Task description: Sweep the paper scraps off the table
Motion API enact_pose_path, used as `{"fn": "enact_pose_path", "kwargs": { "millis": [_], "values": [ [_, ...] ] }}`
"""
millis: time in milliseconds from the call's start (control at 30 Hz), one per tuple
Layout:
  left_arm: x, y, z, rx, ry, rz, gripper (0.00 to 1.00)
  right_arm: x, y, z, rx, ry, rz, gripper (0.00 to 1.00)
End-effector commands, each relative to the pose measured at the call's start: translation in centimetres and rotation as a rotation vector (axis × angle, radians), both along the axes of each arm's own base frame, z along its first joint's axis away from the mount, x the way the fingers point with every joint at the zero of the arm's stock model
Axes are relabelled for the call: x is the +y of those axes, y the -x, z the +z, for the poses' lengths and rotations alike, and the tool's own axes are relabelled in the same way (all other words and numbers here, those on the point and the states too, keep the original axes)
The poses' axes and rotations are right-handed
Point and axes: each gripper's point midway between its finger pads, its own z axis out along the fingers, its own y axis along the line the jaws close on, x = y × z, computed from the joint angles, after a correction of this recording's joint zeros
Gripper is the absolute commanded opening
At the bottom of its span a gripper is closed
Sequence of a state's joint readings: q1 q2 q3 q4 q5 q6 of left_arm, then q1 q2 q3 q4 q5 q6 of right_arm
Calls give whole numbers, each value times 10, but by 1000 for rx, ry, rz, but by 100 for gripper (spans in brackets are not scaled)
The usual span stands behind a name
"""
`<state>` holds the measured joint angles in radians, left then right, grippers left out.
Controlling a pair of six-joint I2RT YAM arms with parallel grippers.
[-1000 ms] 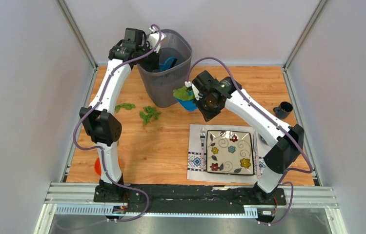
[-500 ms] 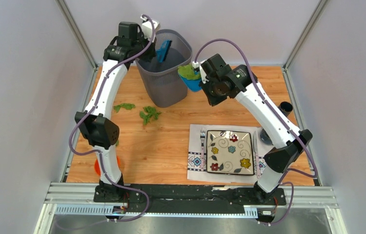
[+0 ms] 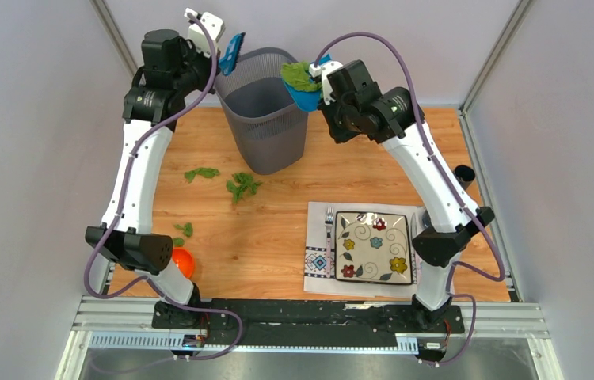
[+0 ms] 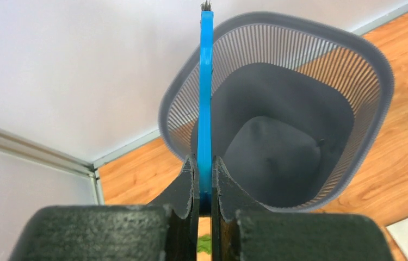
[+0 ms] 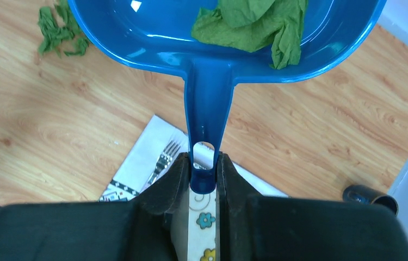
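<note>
My right gripper (image 3: 327, 85) is shut on the handle of a blue dustpan (image 3: 307, 96) and holds it high at the right rim of the grey mesh waste bin (image 3: 266, 119). Green paper scraps (image 5: 251, 22) lie in the dustpan (image 5: 218, 49); the gripper (image 5: 204, 163) clamps the handle's end. My left gripper (image 3: 216, 49) is shut on a thin blue brush (image 3: 233, 51), raised above the bin's left rim. In the left wrist view the brush (image 4: 205, 98) stands edge-on from the gripper (image 4: 205, 166) over the bin (image 4: 365, 70). More paper scraps (image 3: 201, 172) (image 3: 242, 186) (image 3: 184, 230) lie on the table (image 3: 262, 229).
A white patterned placemat (image 3: 317, 261) with a flowered plate (image 3: 373, 247) and a fork (image 3: 329, 222) lies at the front right. A dark cup (image 3: 462, 176) stands at the right edge. An orange bowl (image 3: 182, 261) sits by the left arm's base.
The right arm lifted the dustpan with scraps from beside the bin up to its rim. The left arm pulled the brush up out of the bin and to the left.
</note>
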<state>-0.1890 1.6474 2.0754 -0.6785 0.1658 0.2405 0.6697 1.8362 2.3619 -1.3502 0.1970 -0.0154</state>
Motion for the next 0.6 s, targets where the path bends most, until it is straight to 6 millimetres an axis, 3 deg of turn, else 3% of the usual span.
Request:
{"fn": "enact_pose_path", "kwargs": {
  "millis": [0,100,133,200,333,400,467,567],
  "values": [
    [21,11,2,6,-18,18,0,-18,13,-17,100,104,-15,0],
    [54,20,3,-4,-22,92,0,-11,-1,-15,76,82,-33,0],
    [60,21,-11,21,-26,109,0,-7,-6,-11,57,63,-35,0],
    [73,31,-1,-19,-30,139,0,-1,-16,-6,24,40,-42,0],
    [76,44,-9,-3,-63,137,0,11,-47,10,-100,-3,-74,0],
    [77,51,-12,6,-69,137,0,7,-67,15,-179,32,-120,0],
    [81,55,-20,22,-78,150,0,0,-83,17,-241,102,-149,0],
    [86,63,-41,68,-93,164,0,6,-107,29,-352,153,-145,0]
  ]
}}
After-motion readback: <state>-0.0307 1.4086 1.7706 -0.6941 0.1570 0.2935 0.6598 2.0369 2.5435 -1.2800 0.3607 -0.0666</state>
